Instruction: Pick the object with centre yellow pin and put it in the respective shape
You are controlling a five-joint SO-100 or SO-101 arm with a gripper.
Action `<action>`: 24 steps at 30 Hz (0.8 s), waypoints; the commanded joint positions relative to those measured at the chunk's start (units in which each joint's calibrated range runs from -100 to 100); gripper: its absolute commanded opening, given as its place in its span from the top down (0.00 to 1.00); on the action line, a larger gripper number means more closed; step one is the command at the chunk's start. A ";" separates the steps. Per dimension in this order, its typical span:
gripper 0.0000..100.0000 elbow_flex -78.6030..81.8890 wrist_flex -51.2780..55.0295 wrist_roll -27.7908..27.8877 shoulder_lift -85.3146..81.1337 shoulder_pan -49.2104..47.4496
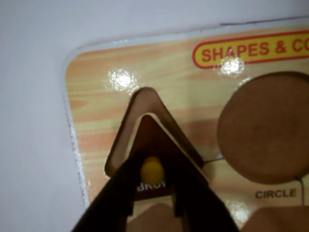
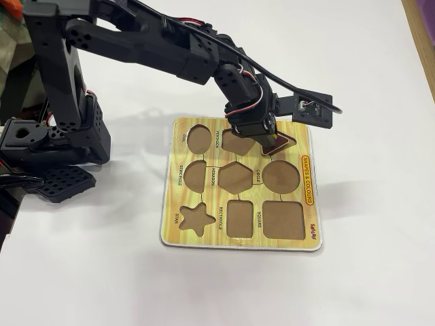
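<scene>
Claw (image 1: 153,193) fills the bottom of the wrist view, black fingers (image 1: 116,193) clamped on the yellow knob (image 1: 152,170) of the maroon triangle piece (image 1: 149,137). Piece is held over the triangle recess (image 1: 126,128), shifted toward its lower right side. Yellow puzzle board (image 2: 204,241) lies flat on the white tabletop (image 2: 367,61).

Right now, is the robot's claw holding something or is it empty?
Gripper: closed on the yellow knob of the triangle piece, holding it over the triangle recess.
</scene>
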 commanded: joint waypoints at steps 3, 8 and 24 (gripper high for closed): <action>0.96 -1.80 -1.15 -0.31 -2.85 -0.58; 0.96 -2.97 -1.15 -0.51 -2.77 -0.58; 0.96 -8.09 -1.15 -0.67 1.00 -0.58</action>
